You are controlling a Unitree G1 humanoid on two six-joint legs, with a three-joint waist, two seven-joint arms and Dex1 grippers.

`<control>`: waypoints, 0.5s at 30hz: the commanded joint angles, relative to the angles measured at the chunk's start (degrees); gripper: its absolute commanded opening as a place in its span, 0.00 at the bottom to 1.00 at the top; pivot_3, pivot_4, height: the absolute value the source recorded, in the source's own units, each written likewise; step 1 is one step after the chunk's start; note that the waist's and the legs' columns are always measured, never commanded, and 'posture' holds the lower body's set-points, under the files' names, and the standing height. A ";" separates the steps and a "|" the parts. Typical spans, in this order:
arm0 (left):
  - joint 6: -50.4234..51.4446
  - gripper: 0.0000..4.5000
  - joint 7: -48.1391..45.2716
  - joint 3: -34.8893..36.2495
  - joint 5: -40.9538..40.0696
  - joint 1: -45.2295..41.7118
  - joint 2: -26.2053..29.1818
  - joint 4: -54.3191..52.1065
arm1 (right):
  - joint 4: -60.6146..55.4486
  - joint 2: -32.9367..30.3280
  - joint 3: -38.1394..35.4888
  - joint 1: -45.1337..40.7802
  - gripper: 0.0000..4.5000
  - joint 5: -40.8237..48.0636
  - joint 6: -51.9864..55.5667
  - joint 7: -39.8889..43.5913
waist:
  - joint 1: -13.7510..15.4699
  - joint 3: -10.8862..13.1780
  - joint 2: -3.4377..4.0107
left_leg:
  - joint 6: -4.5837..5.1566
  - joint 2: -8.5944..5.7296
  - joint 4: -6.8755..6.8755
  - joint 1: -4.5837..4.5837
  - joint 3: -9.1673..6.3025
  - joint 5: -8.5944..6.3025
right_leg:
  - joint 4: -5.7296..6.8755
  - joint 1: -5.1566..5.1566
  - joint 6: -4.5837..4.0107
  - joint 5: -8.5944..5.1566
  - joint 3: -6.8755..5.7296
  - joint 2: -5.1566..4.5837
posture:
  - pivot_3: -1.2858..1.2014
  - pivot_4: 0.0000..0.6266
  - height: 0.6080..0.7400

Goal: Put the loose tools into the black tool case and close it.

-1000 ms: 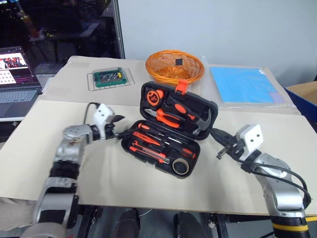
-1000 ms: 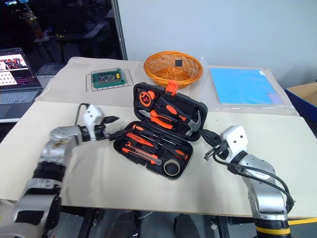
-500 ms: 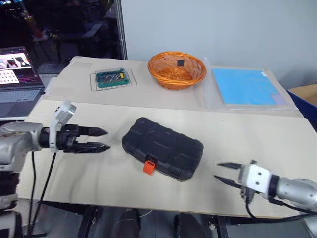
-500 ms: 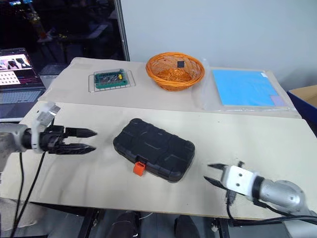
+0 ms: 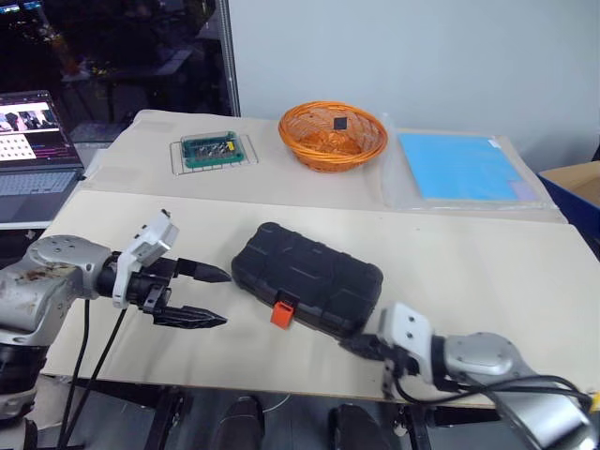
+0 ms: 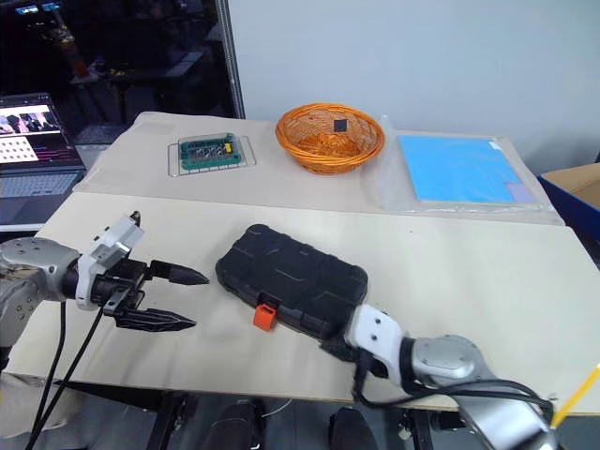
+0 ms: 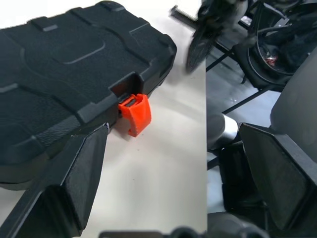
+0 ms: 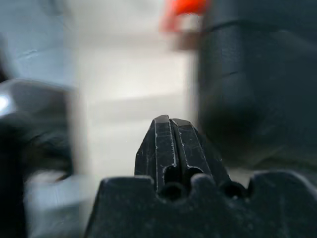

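Black tool case lies closed — orange wicker basket holds a small dark square.

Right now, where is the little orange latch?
The orange latch hangs off the closed black tool case's near edge, between the left gripper and right gripper.

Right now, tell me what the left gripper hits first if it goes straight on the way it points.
Most likely the black tool case: the left gripper, open, points at its near end by the orange latch. Depth is uncertain.
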 commanded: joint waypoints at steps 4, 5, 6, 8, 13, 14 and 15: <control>-1.79 1.00 5.49 2.23 -0.43 1.02 -1.53 -3.06 | 8.30 12.39 -4.45 -9.42 0.00 -6.73 5.49 -17.96 | -0.38 0.00 -0.03 | 0.03 0.07 0.08 -0.22 0.02 0.02 | 0.05 -0.07 -0.10 0.28 0.02 0.08 | 0.52 0.24 1.00; -1.75 1.00 6.95 2.36 -0.34 1.01 -2.30 -3.14 | 10.62 13.91 -4.59 -11.51 0.00 -7.82 5.06 -19.76 | -0.28 -0.01 -0.04 | 0.04 0.06 0.06 -0.27 0.04 0.02 | 0.07 -0.12 -0.04 0.30 0.03 0.08 | 0.52 0.24 1.00; -1.48 1.00 8.60 2.53 -0.45 0.95 -3.20 -3.22 | 13.52 16.09 -5.36 -14.03 0.00 -8.19 4.86 -21.85 | -0.28 -0.02 -0.05 | 0.08 0.07 0.06 -0.28 0.03 0.05 | 0.07 -0.14 -0.02 0.31 0.01 0.10 | 0.52 0.24 1.00; -1.19 1.00 12.28 2.49 -0.16 0.91 -5.15 -3.62 | 23.28 19.22 -6.39 -21.26 0.00 -9.38 2.63 -24.73 | -0.56 -0.02 -0.05 | 0.09 0.10 0.07 -0.22 0.03 0.06 | 0.08 -0.12 0.02 0.29 -0.01 0.12 | 0.52 0.24 1.00; -0.96 1.00 21.46 1.70 1.52 -1.24 -10.30 -3.48 | 49.26 22.58 -6.56 -37.16 0.00 -12.25 -8.07 -25.38 | -1.22 0.03 -0.05 | 0.22 0.10 0.09 -0.23 0.04 0.15 | 0.08 -0.12 0.06 0.58 0.01 0.14 | 0.52 0.24 1.00; -0.78 1.00 22.79 1.32 1.76 -1.85 -11.21 -3.36 | 52.80 22.80 -6.56 -39.06 0.00 -12.39 -9.72 -24.60 | -1.19 0.03 -0.05 | 0.30 0.10 0.09 -0.23 0.04 0.20 | 0.07 -0.11 0.07 0.58 0.00 0.15 | 0.52 0.24 1.00; -1.30 1.00 23.86 0.54 2.69 -2.57 -11.91 -3.17 | 54.87 22.58 -6.53 -40.32 0.00 -12.03 -9.90 -22.77 | -1.18 0.03 -0.05 | 0.55 0.10 0.06 -0.24 0.05 0.36 | 0.06 -0.11 0.08 0.59 0.00 0.15 | 0.52 0.24 1.00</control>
